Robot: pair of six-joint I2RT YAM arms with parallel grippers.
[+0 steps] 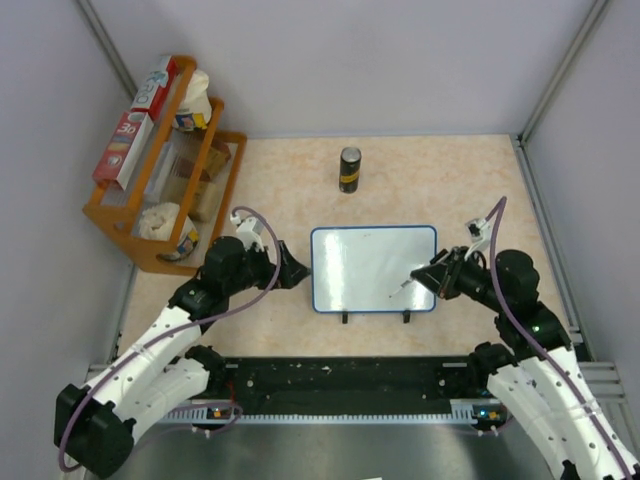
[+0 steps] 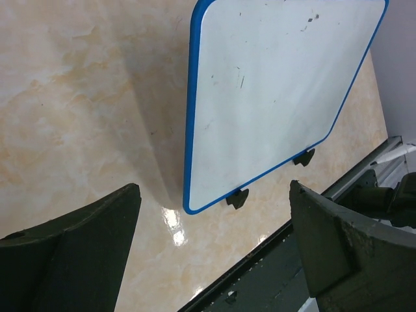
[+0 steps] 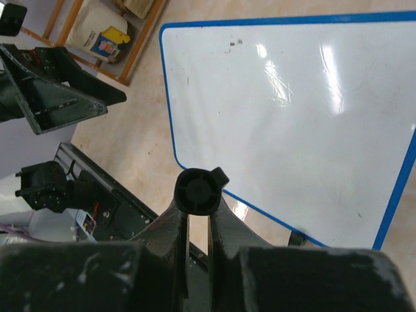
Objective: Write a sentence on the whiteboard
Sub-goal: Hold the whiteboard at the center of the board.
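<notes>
The whiteboard (image 1: pixel 372 268) lies flat mid-table, blue-rimmed, its two black feet on the near edge. No sentence shows on it, only a few faint specks (image 2: pixel 242 81). My left gripper (image 1: pixel 292 270) stands open just off the board's left edge, holding nothing; in the left wrist view (image 2: pixel 214 195) the board's near left corner (image 2: pixel 195 201) lies between its spread fingers. My right gripper (image 1: pixel 436 276) is shut on a marker (image 1: pixel 405 288) whose tip slants down to the board's near right area. The right wrist view shows the marker's black end (image 3: pixel 198 190) pinched at the fingertips (image 3: pixel 198 209), over the whiteboard's (image 3: pixel 292 117) near edge.
A wooden rack (image 1: pixel 130 225) with boxes and tubs stands at the back left. A dark can (image 1: pixel 349 169) stands behind the board. A black rail (image 1: pixel 340 378) runs along the table's near edge. Grey walls close in on three sides.
</notes>
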